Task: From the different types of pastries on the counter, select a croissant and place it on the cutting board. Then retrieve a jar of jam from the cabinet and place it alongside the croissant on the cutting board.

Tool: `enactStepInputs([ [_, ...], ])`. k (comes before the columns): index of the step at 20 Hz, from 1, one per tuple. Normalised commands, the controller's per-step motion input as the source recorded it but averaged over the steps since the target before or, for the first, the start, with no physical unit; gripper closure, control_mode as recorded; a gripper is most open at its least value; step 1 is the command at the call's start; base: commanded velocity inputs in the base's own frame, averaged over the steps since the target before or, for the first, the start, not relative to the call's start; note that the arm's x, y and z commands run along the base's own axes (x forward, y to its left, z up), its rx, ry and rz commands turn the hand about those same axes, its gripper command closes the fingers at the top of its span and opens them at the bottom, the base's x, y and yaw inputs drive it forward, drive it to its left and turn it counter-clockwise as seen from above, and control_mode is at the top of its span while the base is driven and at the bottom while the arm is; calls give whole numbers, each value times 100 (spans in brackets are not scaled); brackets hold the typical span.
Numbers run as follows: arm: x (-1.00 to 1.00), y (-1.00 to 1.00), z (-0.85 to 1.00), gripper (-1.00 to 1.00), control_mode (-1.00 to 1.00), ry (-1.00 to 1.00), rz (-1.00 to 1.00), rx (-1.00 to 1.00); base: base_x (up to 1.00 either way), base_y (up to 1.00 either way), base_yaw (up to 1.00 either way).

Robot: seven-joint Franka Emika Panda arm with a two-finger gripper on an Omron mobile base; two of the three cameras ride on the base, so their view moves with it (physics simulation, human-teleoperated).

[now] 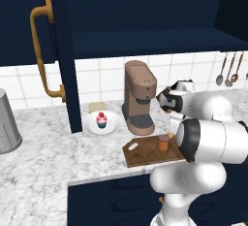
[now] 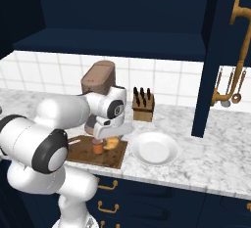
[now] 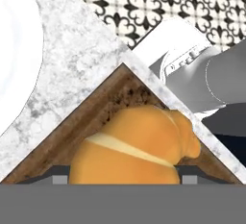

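Note:
The golden-brown croissant (image 3: 139, 146) lies on a corner of the dark brown cutting board (image 3: 103, 110), right under my gripper (image 3: 122, 176). The gripper is open, with one dark fingertip (image 3: 57, 175) on each side of the pastry. In the right base view the gripper (image 2: 112, 136) hangs just above the croissant (image 2: 112, 144), and the orange-brown jar of jam (image 2: 98, 147) stands upright beside it on the board (image 2: 110, 159). The left base view shows the jar (image 1: 163, 142) on the board (image 1: 140, 154) and the pink-frosted cupcake (image 1: 101, 120) on a plate.
The brown coffee machine (image 1: 139, 99) stands right behind the board. An empty white plate (image 2: 154, 148) sits to the board's right and a knife block (image 2: 143, 105) by the wall. The navy cabinet door (image 2: 215, 51) stands open over the marbled counter (image 2: 220, 158).

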Motion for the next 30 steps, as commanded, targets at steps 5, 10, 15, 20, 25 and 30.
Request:
enactStepInputs([
  [5, 7, 0, -25, 100, -100, -6, -3, 0, 0, 0, 0],
  [10, 15, 0, -11, 100, -100, -4, -10, 0, 0, 0, 0],
  [15, -3, 1, 22, 100, -100, -2, -11, 6, 0, 0, 0],
  [20, -3, 9, 8, 100, -100, 1, -9, 3, 0, 0, 0],
  [25, -2, 9, -6, 100, -100, -2, -12, 0, 0, 0, 0],
  [30, -1, 0, -21, 100, -100, -7, -12, 0, 0, 0, 0],
])
